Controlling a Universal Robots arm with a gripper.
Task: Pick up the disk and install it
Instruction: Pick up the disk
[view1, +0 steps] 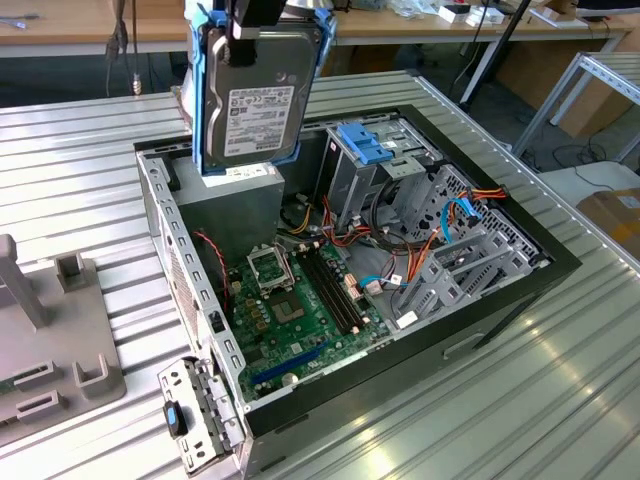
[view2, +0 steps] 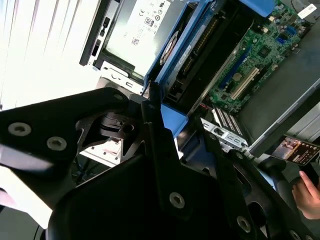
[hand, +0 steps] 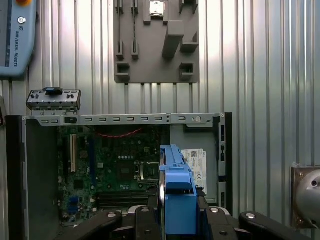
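Exterior view shows my gripper clamped on the top edge of the disk, holding it upright in the air above the open computer case, over the grey box beside the motherboard and apart from the blue-latched bay.

jaws downward, tight on the disk
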